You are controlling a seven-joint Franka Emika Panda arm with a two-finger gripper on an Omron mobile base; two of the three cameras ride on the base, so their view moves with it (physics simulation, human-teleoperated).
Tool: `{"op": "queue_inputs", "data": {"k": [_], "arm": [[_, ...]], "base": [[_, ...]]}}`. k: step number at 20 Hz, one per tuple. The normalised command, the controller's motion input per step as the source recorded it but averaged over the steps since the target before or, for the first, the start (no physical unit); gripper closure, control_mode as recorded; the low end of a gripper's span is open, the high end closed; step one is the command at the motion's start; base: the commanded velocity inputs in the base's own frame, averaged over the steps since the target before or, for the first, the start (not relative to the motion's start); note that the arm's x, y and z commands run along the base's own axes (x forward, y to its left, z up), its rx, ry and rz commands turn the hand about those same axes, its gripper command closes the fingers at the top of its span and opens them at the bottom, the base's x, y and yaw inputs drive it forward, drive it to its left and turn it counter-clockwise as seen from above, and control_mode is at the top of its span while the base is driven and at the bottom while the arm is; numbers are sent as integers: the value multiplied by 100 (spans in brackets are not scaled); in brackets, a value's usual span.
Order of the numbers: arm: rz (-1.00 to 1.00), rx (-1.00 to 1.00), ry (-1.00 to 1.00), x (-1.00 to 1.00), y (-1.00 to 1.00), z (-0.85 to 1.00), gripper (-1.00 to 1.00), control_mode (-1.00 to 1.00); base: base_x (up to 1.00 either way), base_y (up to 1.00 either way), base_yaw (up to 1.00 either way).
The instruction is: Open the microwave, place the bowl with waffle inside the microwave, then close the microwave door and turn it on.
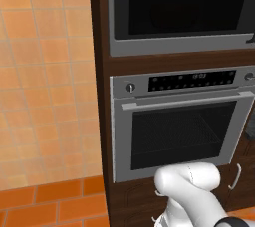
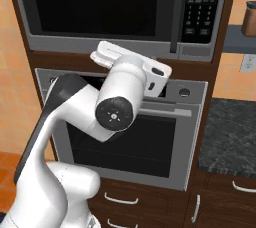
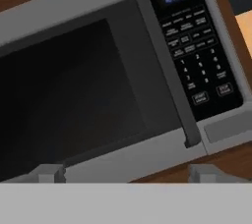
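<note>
The microwave (image 2: pixel 120 9) fills the top of the right base view, built into dark wood above the oven (image 2: pixel 150 137); its door (image 2: pixel 95 4) of black glass is shut, flush with the grey frame; a dark vertical handle (image 2: pixel 173 12) runs down the door's right edge, with the keypad (image 2: pixel 202 4) just right of it. In the left base view the microwave (image 1: pixel 182 14) sits at the upper right, the oven (image 1: pixel 179 126) below it at centre right, orange tiled wall to the left. In the hand view the door (image 3: pixel 74 90) spreads over the left and centre, tilted; the handle (image 3: pixel 162 66) slants from top centre to lower right; the keypad (image 3: pixel 197 46) lies at upper right with a lit blue clock. The gripper (image 3: pixel 125 173) sits at the bottom of the hand view; its two fingertips (image 3: pixel 49 173) stand wide apart with nothing between them, clear of the microwave's lower frame. The arm's hand in the right base view lies at centre, just below the microwave, in front of the oven's top strip.
</note>
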Motion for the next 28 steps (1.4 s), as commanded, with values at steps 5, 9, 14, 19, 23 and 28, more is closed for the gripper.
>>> {"op": "queue_inputs", "data": {"k": [5, 9, 14, 19, 23, 28], "arm": [[0, -7, 0, 4, -57, 0, -100, -100], [2, 0, 0, 11, -55, 0, -100, -100], [0, 0, 0, 19, -41, -1, -100, -100], [1, -6, -4, 16, -45, -8, -100, -100], [1, -12, -8, 8, -50, -14, -100, -100], [0, -5, -2, 28, -29, -2, -100, -100]], "base": [[0, 0, 0], [0, 0, 0], [0, 0, 0], [0, 0, 0], [0, 0, 0], [0, 0, 0]]}}
